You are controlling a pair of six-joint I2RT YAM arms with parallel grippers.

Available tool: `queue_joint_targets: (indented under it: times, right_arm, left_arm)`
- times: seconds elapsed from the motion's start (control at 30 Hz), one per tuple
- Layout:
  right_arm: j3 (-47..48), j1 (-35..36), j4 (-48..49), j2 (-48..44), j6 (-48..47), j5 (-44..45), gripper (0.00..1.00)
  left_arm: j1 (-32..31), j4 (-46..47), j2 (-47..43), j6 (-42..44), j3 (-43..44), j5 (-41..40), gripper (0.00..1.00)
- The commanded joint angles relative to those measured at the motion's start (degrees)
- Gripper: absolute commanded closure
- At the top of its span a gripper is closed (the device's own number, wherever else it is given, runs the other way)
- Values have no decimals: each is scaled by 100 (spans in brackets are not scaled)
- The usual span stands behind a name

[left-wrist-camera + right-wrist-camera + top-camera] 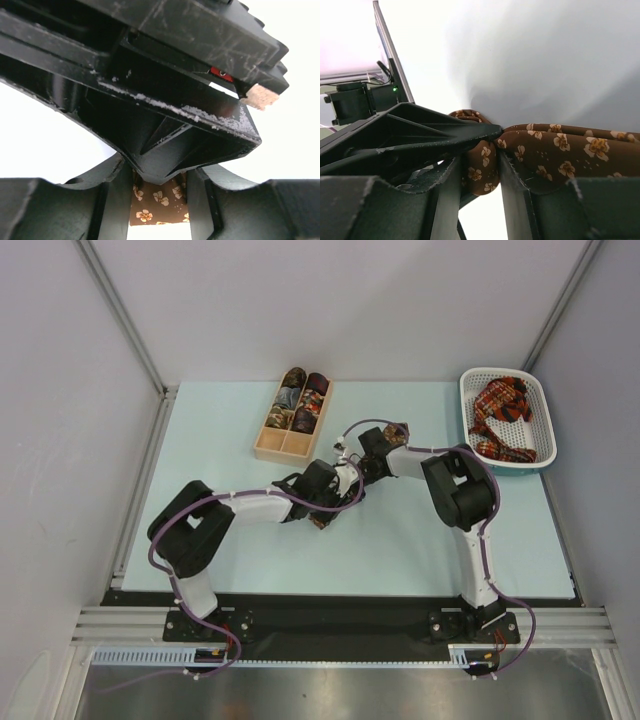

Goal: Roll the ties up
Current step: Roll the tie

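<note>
The brown gold-flowered fabric necktie (560, 152) is pinched, mid-frame in the top view, by left gripper (158, 197) and right gripper (482, 167) alike; its length is seen running toward the right wrist frame's right edge

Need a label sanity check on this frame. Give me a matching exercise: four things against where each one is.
Things:
1. brown tie
2. red plaid tie
3. rolled ties
4. white basket

Places:
a. in the far compartments of the wooden box
b. at the far right corner of the table
c. clamped by the left gripper and the right gripper
d. heaped in the basket

Pairs: 1-c, 2-d, 3-a, 4-b
</note>
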Motion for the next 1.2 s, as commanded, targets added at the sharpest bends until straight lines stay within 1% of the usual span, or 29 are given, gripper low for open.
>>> queue_joint_targets:
  times: [0.0,0.07,0.17,0.2,0.23,0.3,0.33,0.43,0.47,0.5,0.57,0.6,0.63,0.67,0.73,0.77,0.83,0.97,1.0,1.1,1.17]
  right_arm:
    - [-134,-46,70,-198,-110,461,59]
    - [-152,-55,62,-207,-101,452,60]
    - [-143,-46,79,-180,-92,400,69]
    - [-143,-37,71,-163,-101,365,75]
    - [-126,-28,62,-154,-101,356,77]
    - [-108,-2,53,-137,-109,329,80]
    - [-73,15,18,-93,-136,294,83]
    - [-38,68,-43,-31,-188,241,86]
    - [-3,86,-79,-5,-223,241,86]
    - [15,103,-131,13,-241,224,87]
    - [59,147,-149,65,-276,224,87]
    - [76,156,-184,83,-285,232,87]
    - [94,156,-202,109,-294,232,87]
    - [112,148,-211,118,-294,241,87]
    - [94,130,-202,83,-294,267,84]
    - [77,104,-167,31,-251,276,81]
    - [33,68,-70,-22,-189,285,74]
    - [-2,-46,114,-206,22,355,67]
    - [-46,-98,193,-337,127,399,63]
    - [-108,-239,342,-662,311,566,59]
    - [-178,-318,404,-804,417,706,58]
  left_arm:
    - [13,-458,90,-96,-121,-75,67]
    - [13,-467,90,-105,-112,-92,67]
    - [13,-467,73,-105,-104,-110,67]
    - [22,-467,73,-114,-103,-119,67]
    - [22,-493,81,-96,-95,-119,66]
    - [22,-528,82,-105,-42,-145,62]
    - [22,-537,82,-96,-7,-145,61]
    - [22,-572,73,-105,28,-329,50]
    - [22,-564,73,-122,28,-356,40]
    - [22,-546,73,-123,28,-382,35]
    - [39,-564,73,-122,63,-400,30]
    - [48,-572,108,-131,81,-383,30]
    - [57,-616,117,-131,99,-313,33]
    - [66,-642,134,-140,134,-304,44]
    - [66,-695,169,-149,134,-303,54]
    - [66,-722,169,-140,134,-295,62]
    - [66,-748,152,-158,99,-303,65]
    - [66,-792,134,-210,64,-286,66]
    - [66,-810,143,-210,72,-268,67]
    - [66,-862,169,-202,107,-260,68]
    - [66,-889,213,-202,134,-260,68]
